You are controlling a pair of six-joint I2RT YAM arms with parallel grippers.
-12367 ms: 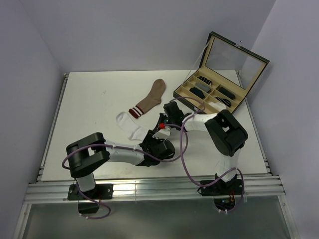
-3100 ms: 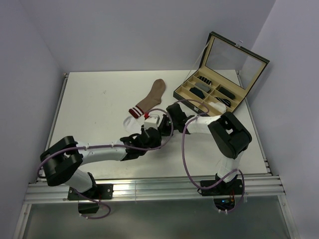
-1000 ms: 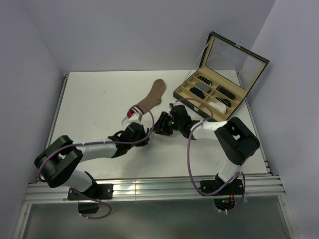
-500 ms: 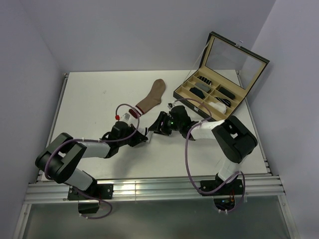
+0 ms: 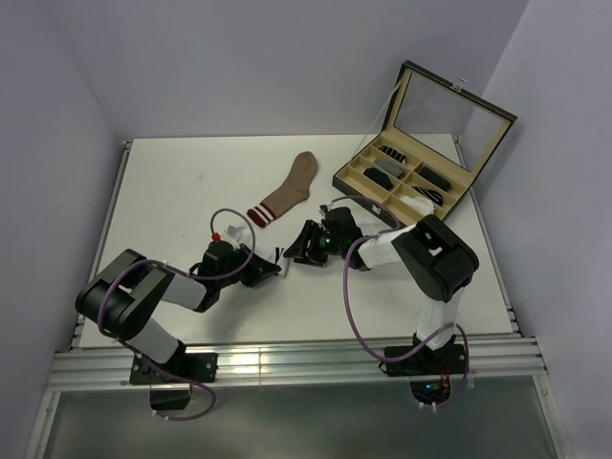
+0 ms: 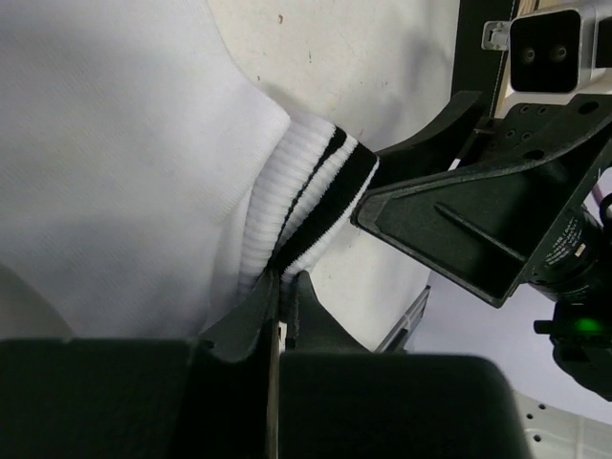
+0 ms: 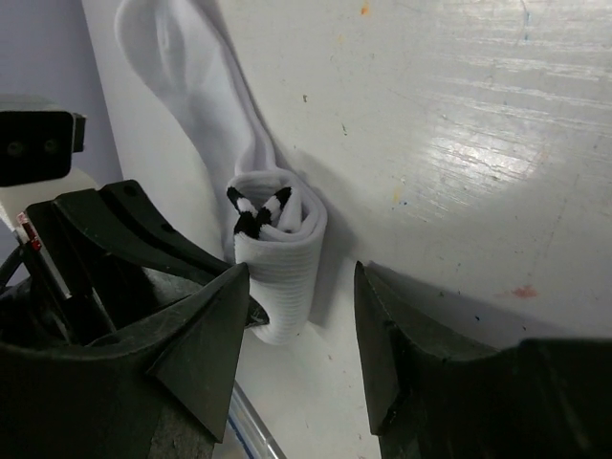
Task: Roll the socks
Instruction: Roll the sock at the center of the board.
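Note:
The white sock (image 6: 115, 143) fills the left wrist view, its black-striped cuff (image 6: 311, 191) folded over. My left gripper (image 6: 282, 283) is shut on that cuff. In the right wrist view the cuff end forms a small roll (image 7: 282, 258), and the rest of the sock (image 7: 196, 76) trails away flat. My right gripper (image 7: 298, 330) is open, with the roll between its fingers, close to the left finger (image 7: 206, 335). From above, both grippers meet at mid-table, left (image 5: 271, 265) and right (image 5: 293, 253), hiding the white sock. The tan-brown sock (image 5: 290, 189) lies flat behind them.
An open case (image 5: 454, 206) with small dark sock rolls in its compartments stands at the back right, lid raised. A side wall runs along the table's left edge (image 5: 107, 220). The metal rail (image 5: 287, 363) lies along the near edge.
My left gripper has turned, now pointing right at the cuff. The right gripper has opened halfway. The flat white sock is now rolled at its cuff.

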